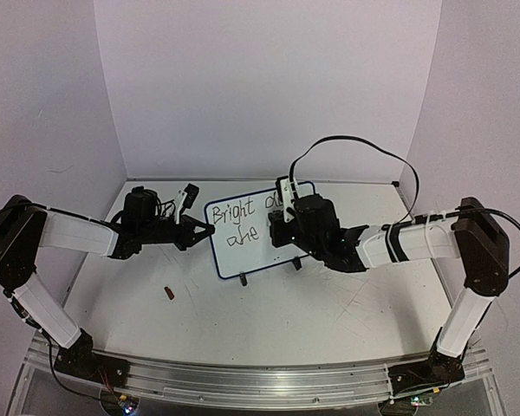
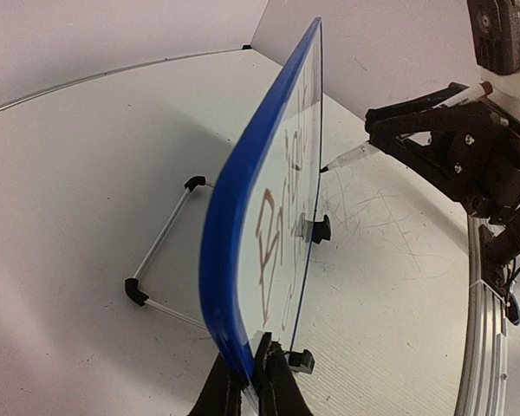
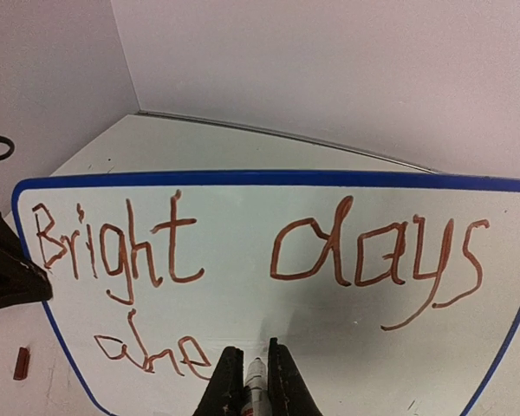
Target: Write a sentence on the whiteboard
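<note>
Pinching the whiteboard (image 1: 247, 258) by its left edge, ur L gripper (image 2: 252, 374) is clamped on the blue rim (image 2: 221, 260). Ur R gripper (image 3: 255, 368) squeezes a marker (image 2: 351, 157), tip on the board just after "ahe". The sentence (image 3: 334, 251) says "Bright days" up top, "ahe" below. Board stands mid table (image 1: 329, 312). From the top, ur R arm (image 1: 399, 243) hides most of "days"; the R wrist cam shows it all. Only the L wrist cam shows the wire stand (image 2: 161, 238) behind. A small brown thing (image 1: 169, 293) lies front-left of the board.

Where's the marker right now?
In the right wrist view, the marker sits pinched in the right gripper, tip at the whiteboard, just after "ahe".
</note>
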Robot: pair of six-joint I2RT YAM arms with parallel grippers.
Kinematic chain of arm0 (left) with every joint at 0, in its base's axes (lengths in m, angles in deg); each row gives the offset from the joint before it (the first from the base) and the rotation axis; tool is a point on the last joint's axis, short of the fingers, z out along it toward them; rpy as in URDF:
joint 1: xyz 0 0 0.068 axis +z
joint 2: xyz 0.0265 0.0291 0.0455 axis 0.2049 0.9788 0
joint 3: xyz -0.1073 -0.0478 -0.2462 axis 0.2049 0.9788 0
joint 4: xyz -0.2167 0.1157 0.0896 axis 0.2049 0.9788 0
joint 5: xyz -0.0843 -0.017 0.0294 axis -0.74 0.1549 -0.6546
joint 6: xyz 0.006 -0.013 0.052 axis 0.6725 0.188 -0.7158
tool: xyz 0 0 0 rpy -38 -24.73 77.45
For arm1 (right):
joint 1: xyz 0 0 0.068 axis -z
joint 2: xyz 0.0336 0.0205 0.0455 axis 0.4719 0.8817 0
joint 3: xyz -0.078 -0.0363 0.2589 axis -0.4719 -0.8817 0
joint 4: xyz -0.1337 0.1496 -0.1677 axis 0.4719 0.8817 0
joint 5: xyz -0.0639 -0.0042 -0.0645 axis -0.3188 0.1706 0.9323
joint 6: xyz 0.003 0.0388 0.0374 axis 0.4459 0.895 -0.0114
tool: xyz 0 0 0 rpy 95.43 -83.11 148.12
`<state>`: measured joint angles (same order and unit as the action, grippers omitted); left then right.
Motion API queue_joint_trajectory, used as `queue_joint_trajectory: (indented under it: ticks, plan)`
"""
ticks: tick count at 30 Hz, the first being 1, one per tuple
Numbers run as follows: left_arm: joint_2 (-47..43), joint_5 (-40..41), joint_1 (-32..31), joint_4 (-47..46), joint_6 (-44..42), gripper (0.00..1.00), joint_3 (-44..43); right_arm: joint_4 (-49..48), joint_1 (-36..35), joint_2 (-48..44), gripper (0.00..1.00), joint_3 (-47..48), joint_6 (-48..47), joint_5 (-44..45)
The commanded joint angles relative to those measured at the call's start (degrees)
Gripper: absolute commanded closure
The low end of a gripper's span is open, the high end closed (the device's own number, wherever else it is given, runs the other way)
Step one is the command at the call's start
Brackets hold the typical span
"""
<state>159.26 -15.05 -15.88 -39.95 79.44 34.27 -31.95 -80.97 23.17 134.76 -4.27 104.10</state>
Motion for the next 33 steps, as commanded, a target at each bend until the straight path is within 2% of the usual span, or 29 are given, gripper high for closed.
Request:
queue_joint_trajectory:
  ticks: [1,33]
  plan:
    - [0.9,7.4,0.9,3.3,-5.0,1.00,-1.3,-0.8,-0.1,1.5,1.00,2.4,0.4,0.1]
    - [1.1,7.1,0.9,3.5,-5.0,1.00,-1.7,0.1,-0.6,4.7,1.00,4.0,-0.1,-2.3]
